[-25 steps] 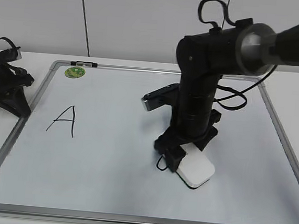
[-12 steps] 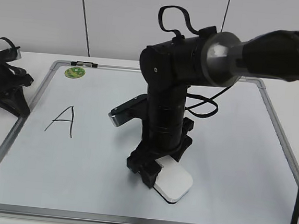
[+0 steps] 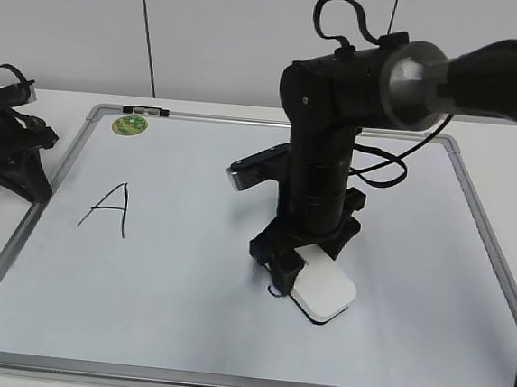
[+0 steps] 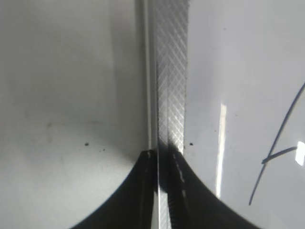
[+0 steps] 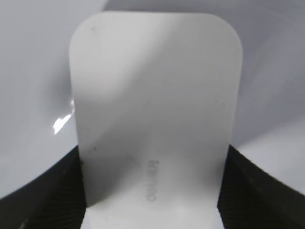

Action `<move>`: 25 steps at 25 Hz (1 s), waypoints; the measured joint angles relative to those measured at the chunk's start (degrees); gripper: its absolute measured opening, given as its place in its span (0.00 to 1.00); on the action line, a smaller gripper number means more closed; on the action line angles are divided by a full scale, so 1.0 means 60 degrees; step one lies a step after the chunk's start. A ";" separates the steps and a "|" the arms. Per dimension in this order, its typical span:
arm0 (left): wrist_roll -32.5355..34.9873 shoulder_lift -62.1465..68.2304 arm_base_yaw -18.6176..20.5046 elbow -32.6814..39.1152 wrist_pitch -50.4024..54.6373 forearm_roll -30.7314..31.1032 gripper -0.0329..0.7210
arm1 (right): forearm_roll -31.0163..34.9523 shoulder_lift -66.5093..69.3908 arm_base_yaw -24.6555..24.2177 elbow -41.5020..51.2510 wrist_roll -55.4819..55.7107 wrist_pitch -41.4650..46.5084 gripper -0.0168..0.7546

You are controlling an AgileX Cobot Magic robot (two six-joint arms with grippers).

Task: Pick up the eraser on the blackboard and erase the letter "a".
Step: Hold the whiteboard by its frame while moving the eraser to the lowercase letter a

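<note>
In the exterior view, the right gripper (image 3: 290,261) stands almost upright over the blackboard (image 3: 187,287), its jaws clamped on the eraser (image 3: 322,293), which lies flat on the board's lower middle, well apart from the capital "A" (image 3: 109,209) on the left. A small dark curl of marker shows just beside the eraser's left edge, under the gripper; it may be what is left of the letter "a" (image 3: 274,290), though it is too small to tell for sure. A round green sticker (image 3: 129,125) sits near the top-left corner. The left gripper (image 3: 13,149) rests on the board's left edge, and this view does not show how its jaws stand. In the left wrist view, only the board's silver frame (image 4: 169,71) and part of the capital letter's strokes appear; the dark shape at the bottom is likely the gripper, with its jaws shut. In the right wrist view, the eraser (image 5: 155,109) fills the frame, held between the two dark fingers (image 5: 43,188) at its near end. The wiping step seems to be in hand; the next move likely calls for a stroke to the left over the remaining mark, pressing the eraser flat.
</note>
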 joint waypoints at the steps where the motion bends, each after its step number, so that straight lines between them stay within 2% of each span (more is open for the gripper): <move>1: -0.0014 0.0000 0.0000 0.0000 0.0000 0.0000 0.10 | 0.0017 0.0000 -0.0134 0.0000 0.0005 0.0015 0.73; 7: -0.0035 0.0000 0.0000 0.0000 0.0000 -0.0037 0.10 | -0.0387 0.0000 -0.1010 -0.0036 0.0429 0.0021 0.73; 12: -0.0035 0.0000 0.0000 0.0000 0.0000 -0.0058 0.10 | -0.0472 0.0016 -0.1213 -0.0265 0.0607 0.0255 0.73; 25: -0.0035 0.0017 0.0000 0.0000 -0.0031 -0.0058 0.10 | 0.0162 0.0016 0.0192 -0.0844 0.0401 0.0534 0.73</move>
